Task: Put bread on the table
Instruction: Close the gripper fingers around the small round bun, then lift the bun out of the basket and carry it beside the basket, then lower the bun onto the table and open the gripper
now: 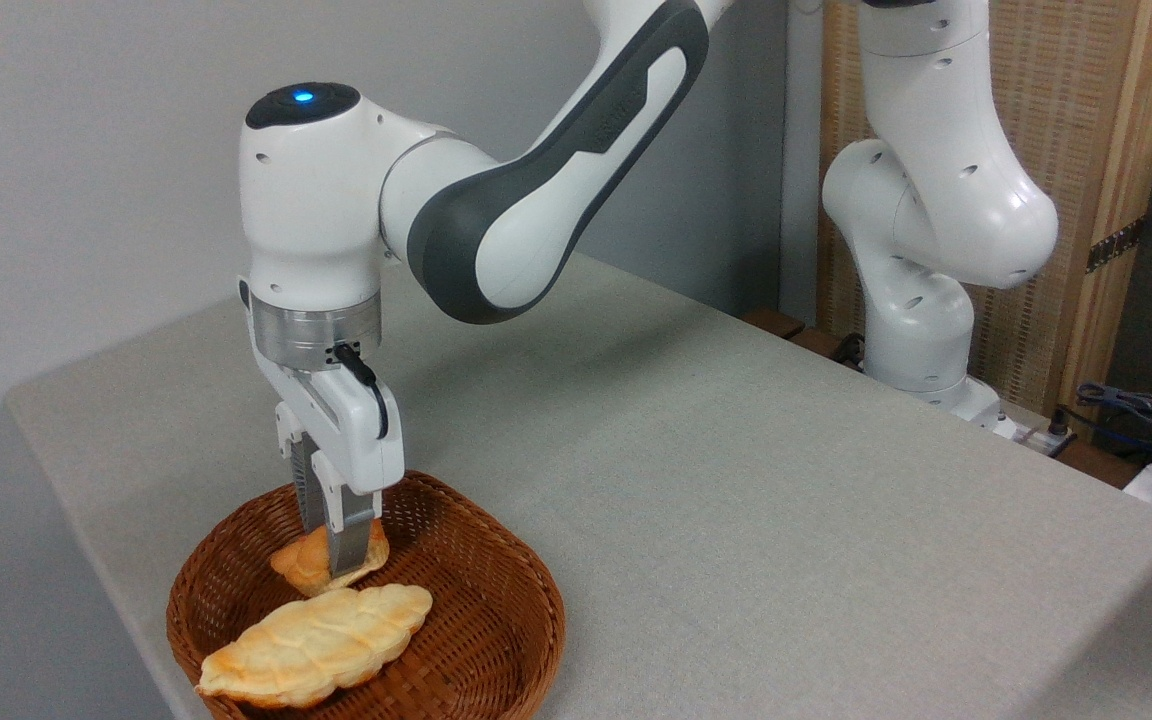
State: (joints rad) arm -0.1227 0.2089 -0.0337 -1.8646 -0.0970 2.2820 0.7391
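Observation:
The bread point(308, 566), a small golden-orange bun, sits in the brown wicker basket point(496, 610) at the table's front left. My gripper point(330, 545) points straight down into the basket, its two fingers shut on the bread from either side. The near finger covers the bun's middle. I cannot tell whether the bun still touches the basket floor. The table point(696, 480), covered in light grey-beige cloth, spreads out to the right of the basket.
A longer, paler braided loaf point(321, 643) lies in the basket just in front of the bun. The arm's white base point(921, 330) stands at the table's far right edge. Cables point(1136, 410) and a wooden screen point(1086, 130) are behind it.

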